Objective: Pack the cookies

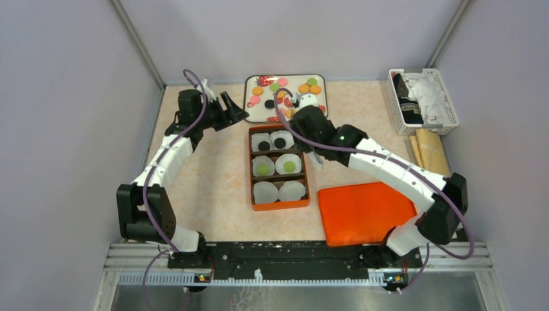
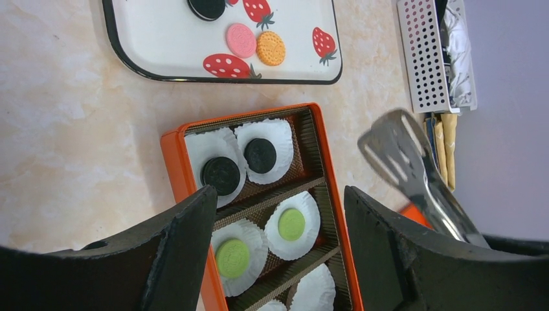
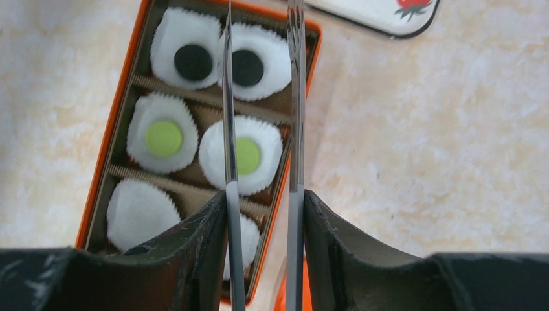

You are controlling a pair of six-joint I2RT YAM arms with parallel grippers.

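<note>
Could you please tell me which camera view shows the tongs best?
The left wrist view: the tongs show their broad slotted head. The right wrist view shows only two edge-on blades; the top view hardly shows them.

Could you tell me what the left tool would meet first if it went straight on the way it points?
Probably the box, near the cups holding green cookies; the left tool hangs open, depth unclear.

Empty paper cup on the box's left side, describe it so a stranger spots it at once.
Start at the orange box mid-table, split into three rows of two white paper cups. In the row nearest the arm bases, the empty cup is the left one from the top view. Cups farther back hold black cookies or green cookies; this one holds none.
</note>
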